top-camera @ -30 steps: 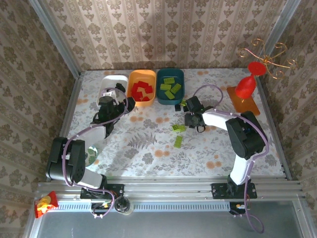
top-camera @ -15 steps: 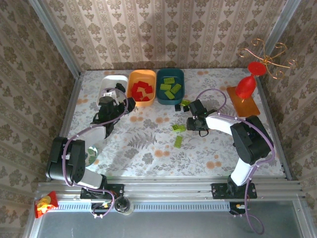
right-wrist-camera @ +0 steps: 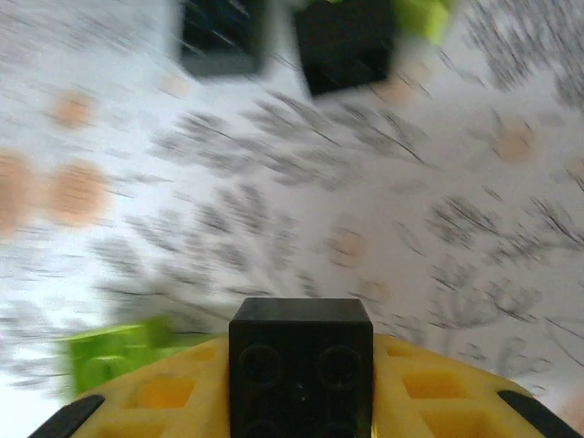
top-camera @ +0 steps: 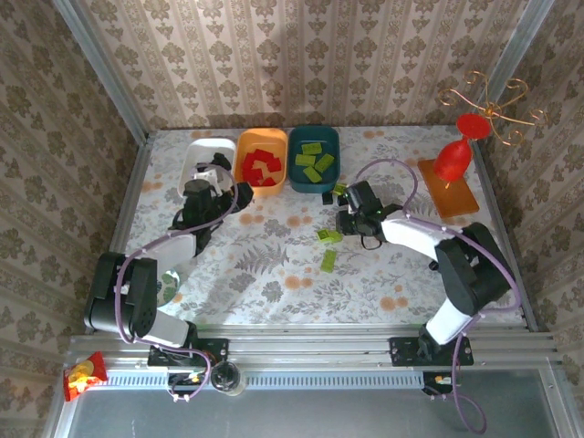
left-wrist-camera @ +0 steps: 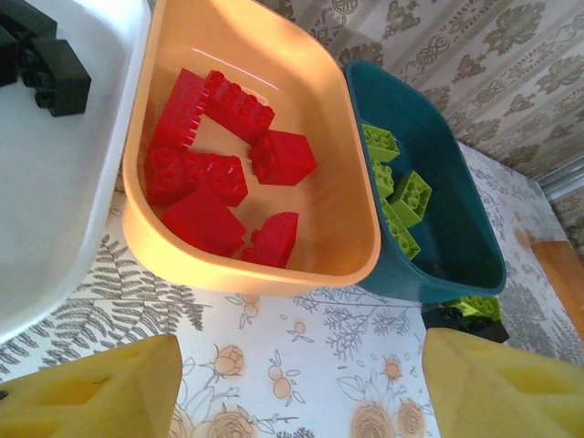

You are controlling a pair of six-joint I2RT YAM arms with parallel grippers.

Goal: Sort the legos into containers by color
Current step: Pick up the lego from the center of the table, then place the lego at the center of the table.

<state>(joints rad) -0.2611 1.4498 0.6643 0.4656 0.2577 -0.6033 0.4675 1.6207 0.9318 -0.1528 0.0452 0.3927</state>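
Note:
My right gripper [right-wrist-camera: 301, 388] is shut on a small black lego [right-wrist-camera: 301, 351], held between its yellow pads just above the table; from above it [top-camera: 350, 222] hangs beside a lime green lego [top-camera: 328, 235]. Another green lego [top-camera: 328, 260] lies nearer me. Two black legos [right-wrist-camera: 347, 46] and a green one [right-wrist-camera: 424, 14] lie ahead, blurred. My left gripper [left-wrist-camera: 301, 392] stands open over the table, in front of the orange container [left-wrist-camera: 274, 274] of red legos [left-wrist-camera: 219, 173]. The white container [left-wrist-camera: 55, 201] holds black legos [left-wrist-camera: 50, 68], the teal container [left-wrist-camera: 456, 251] green ones [left-wrist-camera: 406, 196].
A red cone [top-camera: 453, 160] stands on an orange board at the right, with a gold wire ornament [top-camera: 493, 100] behind it. A small round cup [top-camera: 170, 285] sits beside the left arm. Metal rails and patterned walls bound the flowered table [top-camera: 274, 292].
My right gripper has shut on the black lego and shifted slightly left and up. The left gripper has barely moved.

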